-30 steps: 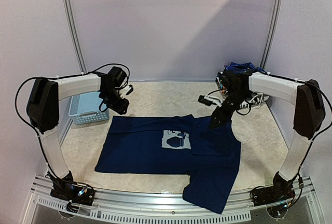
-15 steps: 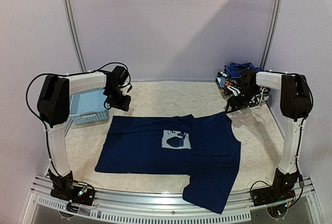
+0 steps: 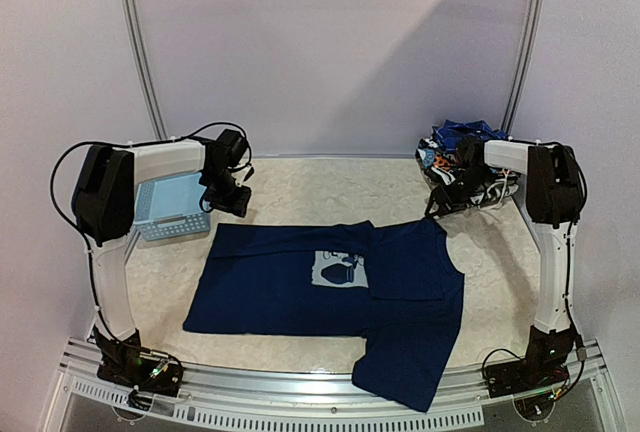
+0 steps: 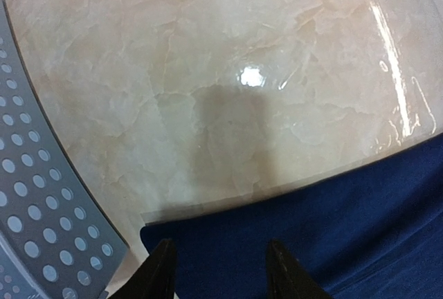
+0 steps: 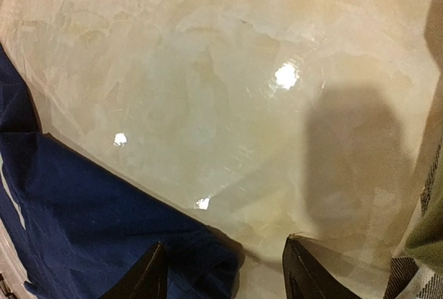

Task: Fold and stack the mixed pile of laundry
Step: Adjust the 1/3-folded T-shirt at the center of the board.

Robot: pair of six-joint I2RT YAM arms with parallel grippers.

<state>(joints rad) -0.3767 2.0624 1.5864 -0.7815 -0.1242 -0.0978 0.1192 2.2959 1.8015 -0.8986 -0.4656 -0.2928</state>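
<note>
Navy T-shirt with a pale chest print [image 3: 280,287]: spread flat on the marbled beige table [image 3: 320,187], its far edge lying just beneath both pairs of fingers.
Left fingers [image 4: 158,275]: parted, gripping nothing, tips hovering over the shirt's edge, bare table beyond them.
Right fingers [image 5: 149,277]: parted wide, gripping nothing, a rounded shirt corner between them, nearer the one on the view's left.
Heaped mixed laundry pile [image 3: 458,142]: bunched blue and checked cloth just behind the right fingers; a strip of checked and green fabric beside them in the wrist view.
Light-blue slotted plastic basket [image 3: 170,207]: just beside the left fingers, on their outer side, clear of the shirt.
</note>
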